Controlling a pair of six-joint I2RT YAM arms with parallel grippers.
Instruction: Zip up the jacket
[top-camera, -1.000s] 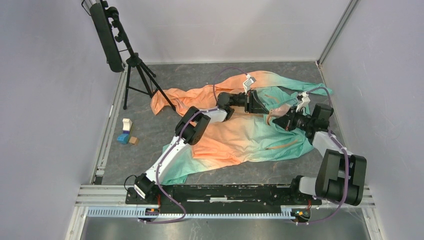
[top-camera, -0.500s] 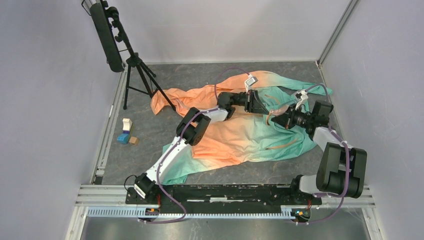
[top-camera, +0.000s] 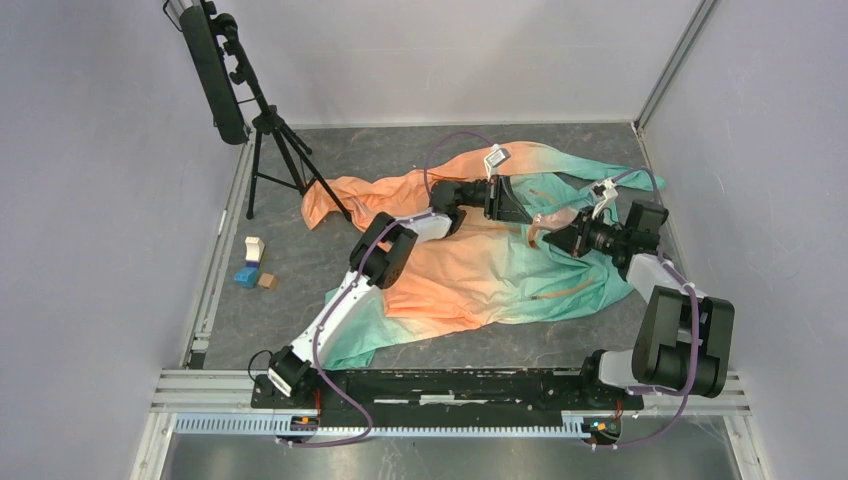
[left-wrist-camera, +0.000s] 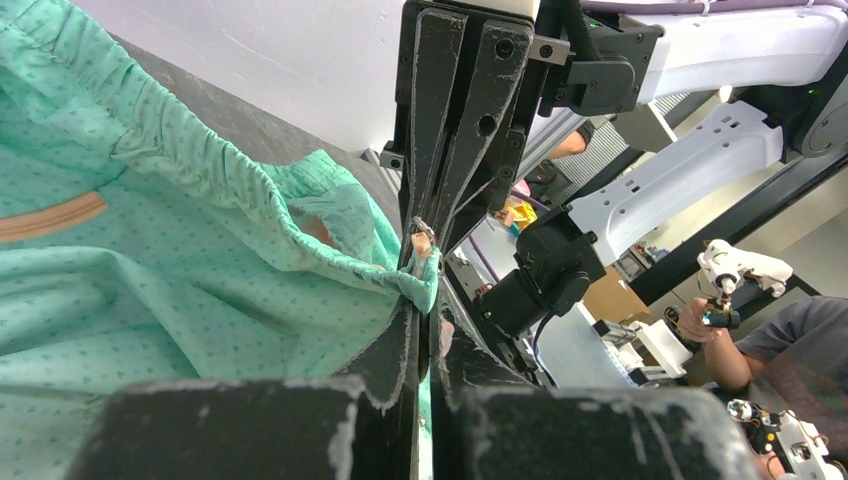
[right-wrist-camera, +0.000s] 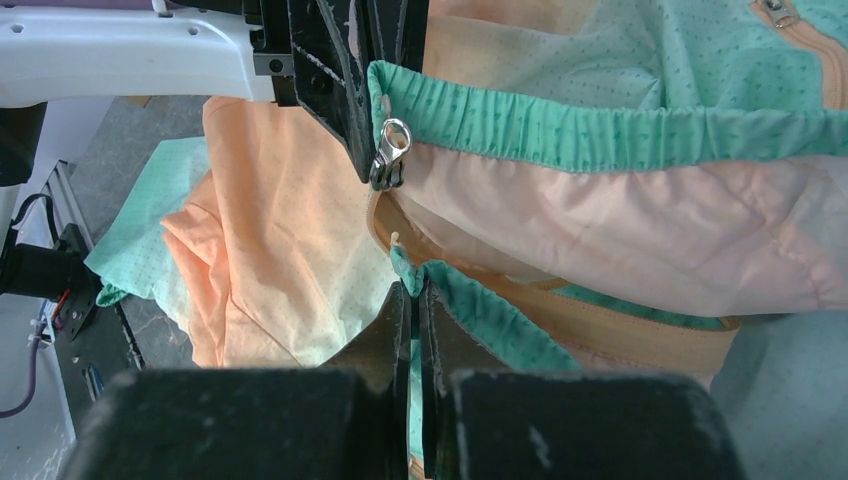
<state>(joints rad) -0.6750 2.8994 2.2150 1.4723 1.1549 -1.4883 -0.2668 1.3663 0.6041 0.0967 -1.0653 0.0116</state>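
Grey mottled table (top-camera: 300, 285) filled the floor of a booth with pale lilac walls (top-camera: 90, 250), and an aluminium rail (top-camera: 450, 385) ran along its near edge. One jacket (top-camera: 480, 275), orange fading to mint green, lay crumpled across the far right half, with a sleeve reaching left toward the one tripod (top-camera: 272, 135) that carried a black light bar (top-camera: 212, 70). Its right edge came close to the right wall. Three small blocks (top-camera: 253, 265), white, blue and brown, sat together near the left edge, with bare table between them and the jacket.

Both arms met over the green end of the jacket. The left gripper (top-camera: 512, 205) had its fingers pressed together on one corner of the elastic hem (left-wrist-camera: 300, 225), and a single metal zipper slider (right-wrist-camera: 392, 152) hung just beside that corner. The right gripper (top-camera: 555, 235) faced it, tips nearly touching, and pinched the other hem corner between closed fingers (right-wrist-camera: 395, 320). One orange pocket zip (top-camera: 565, 292) showed on the green panel nearer the arm bases.
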